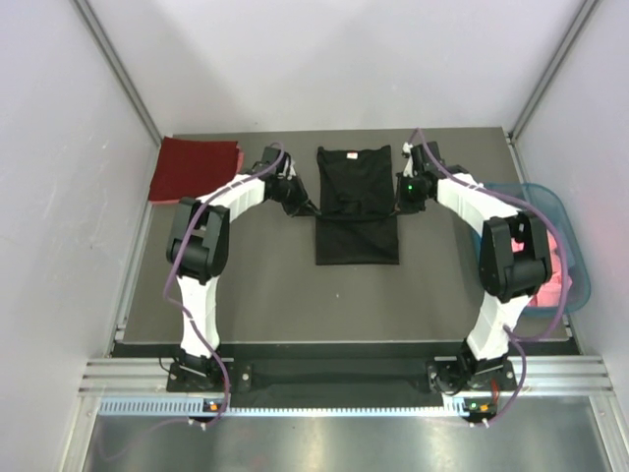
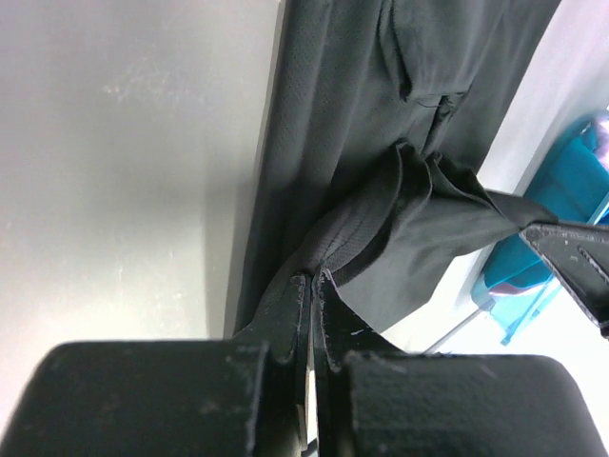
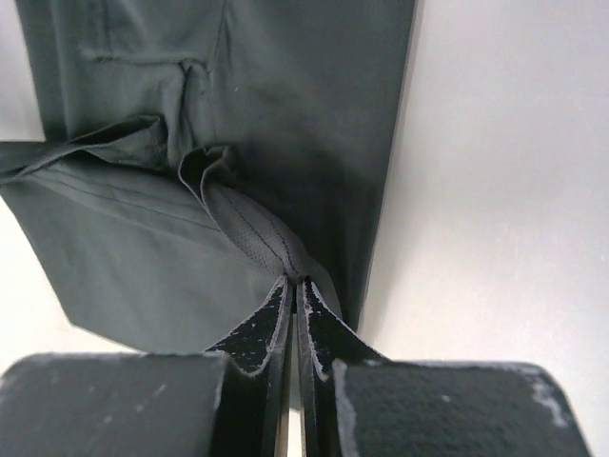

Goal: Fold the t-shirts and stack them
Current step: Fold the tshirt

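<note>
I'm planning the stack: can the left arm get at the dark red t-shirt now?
Probably not yet: the left tool is shut on the black t-shirt. Otherwise nothing lies between it and the dark red t-shirt.

Black t-shirt: large, matte, laid lengthwise at the middle of the table, collar at the far end, outline a long rectangle. Pinched at both long edges about halfway down, by the left gripper and the right gripper, each clamped tight on the cloth. Drawn up there into a bunched ridge, folds fanning out from each pinch, near part flat. Fine mesh weave and a stitched seam plain at the pinches.

Dark red t-shirt: folded to a flat rectangle, at the far left corner, well apart from the black one.

Pink cloth: bunched inside the basket at the right edge; shape unclear.
</note>
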